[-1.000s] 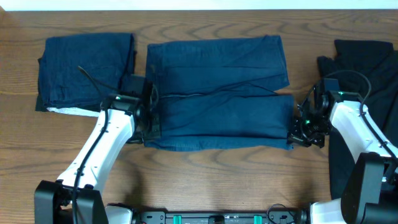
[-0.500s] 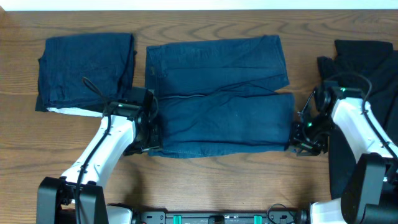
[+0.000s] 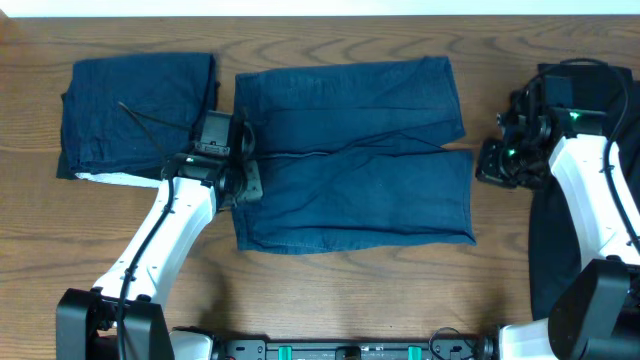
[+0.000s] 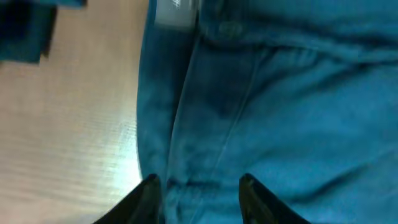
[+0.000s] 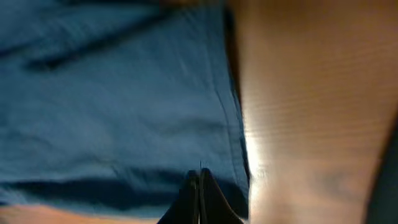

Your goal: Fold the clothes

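Navy jeans lie flat in the middle of the bench, long axis running left to right, with the button and label end at the left. The left claw is right over that end, jaws partly apart, denim beneath them but nothing pinched that I can see. The right claw sits just off the opposite end, over bare wood, closed tight on nothing. So each arm has its own short edge, and the left is nearer. A folded navy garment waits back left and a black garment far right. The next fold, I'd judge, runs end to end.
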